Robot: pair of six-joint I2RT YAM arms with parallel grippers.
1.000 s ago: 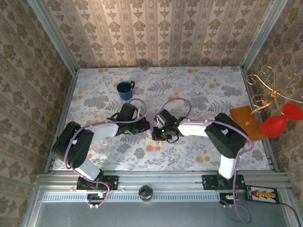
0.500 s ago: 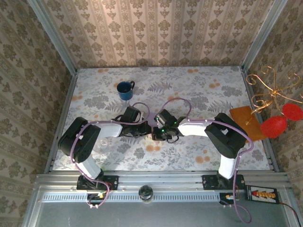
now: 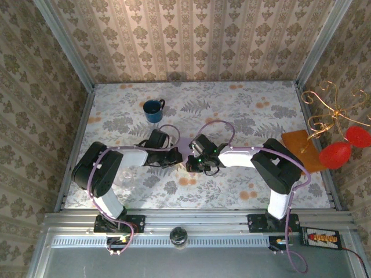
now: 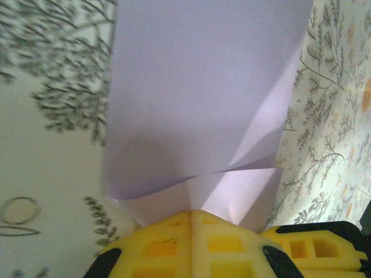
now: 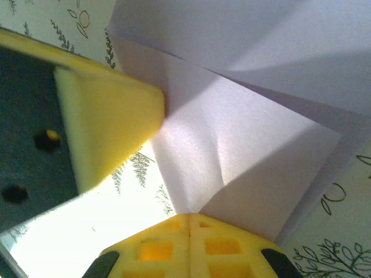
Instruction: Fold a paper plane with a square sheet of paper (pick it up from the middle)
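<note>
Square sheet of paper point(image 4: 197, 87), creased into overlapping layers, is pinched by left gripper point(image 4: 191, 213) and right gripper point(image 5: 189, 217) midway between the table's point(image 3: 261, 116) side edges (no pointed nose or wings yet, I judge).

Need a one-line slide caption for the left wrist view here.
The left tool shut on one edge of the creased lilac sheet of paper, floral table behind.
</note>
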